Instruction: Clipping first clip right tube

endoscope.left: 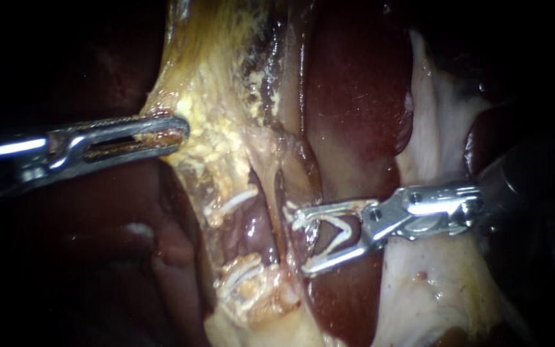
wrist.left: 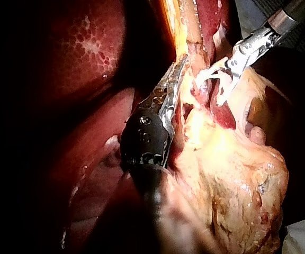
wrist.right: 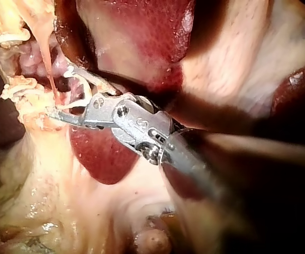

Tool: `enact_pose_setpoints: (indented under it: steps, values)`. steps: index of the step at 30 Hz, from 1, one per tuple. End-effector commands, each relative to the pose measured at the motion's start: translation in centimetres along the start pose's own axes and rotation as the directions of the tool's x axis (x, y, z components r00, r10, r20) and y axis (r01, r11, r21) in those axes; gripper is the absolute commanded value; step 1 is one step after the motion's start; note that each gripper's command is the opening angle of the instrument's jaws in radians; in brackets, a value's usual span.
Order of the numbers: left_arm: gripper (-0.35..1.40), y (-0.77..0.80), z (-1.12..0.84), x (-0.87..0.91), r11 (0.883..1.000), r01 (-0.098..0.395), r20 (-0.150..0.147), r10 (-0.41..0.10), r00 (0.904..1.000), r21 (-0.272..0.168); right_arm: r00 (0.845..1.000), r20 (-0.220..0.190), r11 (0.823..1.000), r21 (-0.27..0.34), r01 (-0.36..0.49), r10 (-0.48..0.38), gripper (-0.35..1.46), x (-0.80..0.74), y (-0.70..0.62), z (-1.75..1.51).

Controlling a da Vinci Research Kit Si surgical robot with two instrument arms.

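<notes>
Against dark liver [endoscope.left: 354, 96], our left instrument [endoscope.left: 178, 130] gripped yellow tissue [endoscope.left: 220, 128] in its claw, while our right instrument [endoscope.left: 299, 243] carried an unclosed clip [endoscope.left: 335, 228] in a wide claw, with the right tube [endoscope.left: 280, 193] just ahead and squeezing still to do.

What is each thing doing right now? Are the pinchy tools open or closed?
Left instrument: jaws shut on the yellowish tissue.
Right instrument: jaws wide apart, holding the clip between them.
Clip: open, not squeezed shut.
Tube: by the clip's tips, no clip shut on it here yet.
</notes>
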Motion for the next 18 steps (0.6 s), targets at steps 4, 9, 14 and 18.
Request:
enact_pose_setpoints:
  steps: [4,9,14,18]
  values:
    - [-0.35,-0.01,0.00,0.00,1.000,0.000,-0.001,0.000,1.0000,0.002,1.000,0.000,1.000,0.021,0.005,-0.005,0.59,-0.01,0.01,0.15]
    - [-0.35,-0.01,0.00,0.00,1.000,0.000,-0.001,0.000,1.0000,0.001,1.000,-0.027,0.998,0.063,0.014,-0.012,0.58,0.01,0.04,0.30]
    - [-0.35,-0.02,0.00,0.01,1.000,0.000,-0.001,0.000,1.0000,0.001,0.999,-0.030,0.996,0.086,0.017,-0.015,0.55,0.02,0.03,0.34]
    - [-0.35,-0.02,0.00,0.01,1.000,0.000,-0.001,0.000,1.0000,0.001,1.000,-0.029,0.995,0.104,0.001,0.002,0.48,0.03,0.01,0.34]
